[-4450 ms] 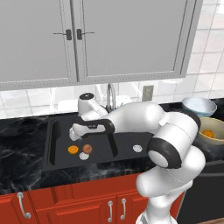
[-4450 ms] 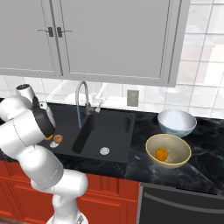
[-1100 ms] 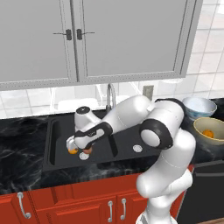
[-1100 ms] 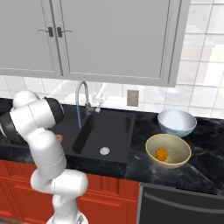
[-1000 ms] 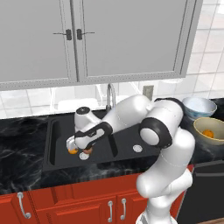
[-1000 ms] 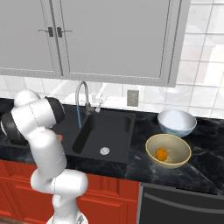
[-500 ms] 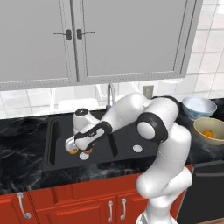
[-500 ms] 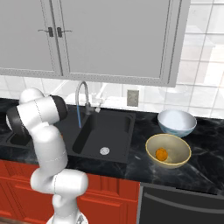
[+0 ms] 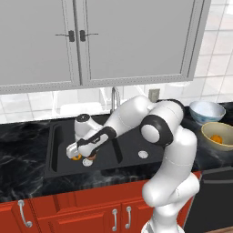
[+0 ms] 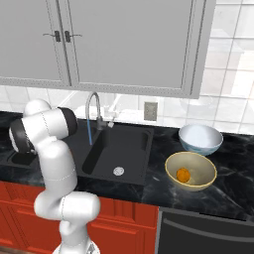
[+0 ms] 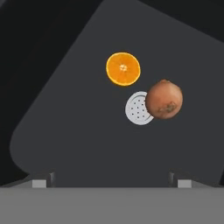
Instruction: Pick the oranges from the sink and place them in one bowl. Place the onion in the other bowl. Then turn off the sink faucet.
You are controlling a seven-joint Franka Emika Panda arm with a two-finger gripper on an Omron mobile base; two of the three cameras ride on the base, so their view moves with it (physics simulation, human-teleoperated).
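In the hand view one orange (image 11: 123, 68) lies on the floor of the sink's (image 11: 65, 122) left basin, with the reddish-brown onion (image 11: 164, 99) just beside it, overlapping the round drain (image 11: 136, 108). My gripper (image 11: 111, 181) hangs open above them, its fingertips (image 11: 41, 180) wide apart with nothing between. From the left base view the gripper (image 9: 74, 153) is low in the left basin of the sink (image 9: 53, 139), right over the orange (image 9: 77, 158). Another orange (image 10: 183, 174) sits in the yellow-tan bowl (image 10: 198, 161). The pale blue-white bowl (image 10: 200, 139) holds nothing. Water runs from the silver faucet (image 10: 92, 114).
The bowls stand on the black counter right of the sink, the blue-white bowl (image 9: 207, 110) behind the yellow one (image 9: 217, 132). The right basin holds only its drain (image 9: 143, 154). Grey wall cabinets hang above; red cabinet fronts lie below the counter edge.
The hand has sunk slightly lower into the left basin while the arm's elbow swung round. The jaws stayed open, and the orange and onion have not moved.
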